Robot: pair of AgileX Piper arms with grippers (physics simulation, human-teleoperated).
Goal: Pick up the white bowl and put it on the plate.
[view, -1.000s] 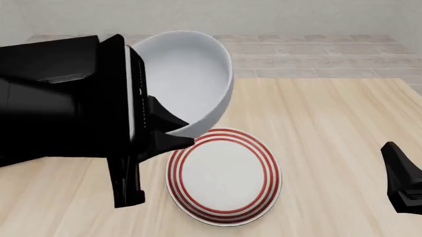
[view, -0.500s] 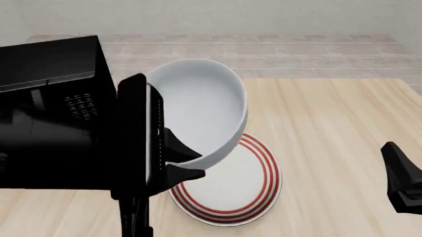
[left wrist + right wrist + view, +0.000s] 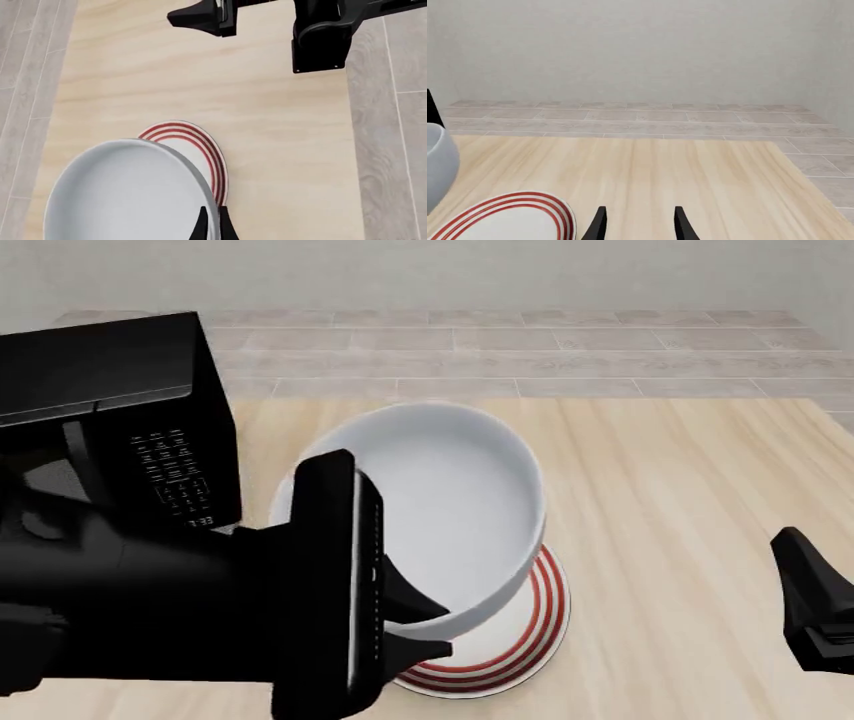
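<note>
The desk (image 3: 694, 490), pale wood with grey tiled floor beyond it, carried everything, and the plate served as the reference for the rest. A black microwave (image 3: 120, 430) stood to the left of the plate and somewhat behind it in the front view, well clear of the place where the bowl was meant to go.

The left arm (image 3: 160, 610) crossed the front view low and large, reaching in from the left so that its gripper (image 3: 407, 630) came to the plate's near-left side. That gripper was clamped on the near rim of the white bowl (image 3: 427, 510), one finger inside the wall and one outside, as the left wrist view showed with its two dark tips (image 3: 212, 227) pinched over the rim. Held by one edge like that, the bowl hung tilted, its mouth turned up and toward the camera.

The bowl sat over the plate (image 3: 527, 630), covering most of it; only the near-right arc of red rings showed beneath. Whether the underside touched the plate could not be told. In my judgement the tilt meant the bowl was not yet resting flat, so it would need levelling and lowering before release.

The right gripper (image 3: 637, 222) waited well to the right of the plate, its fingers apart and holding nothing, kept out of the way because one arm sufficed.
</note>
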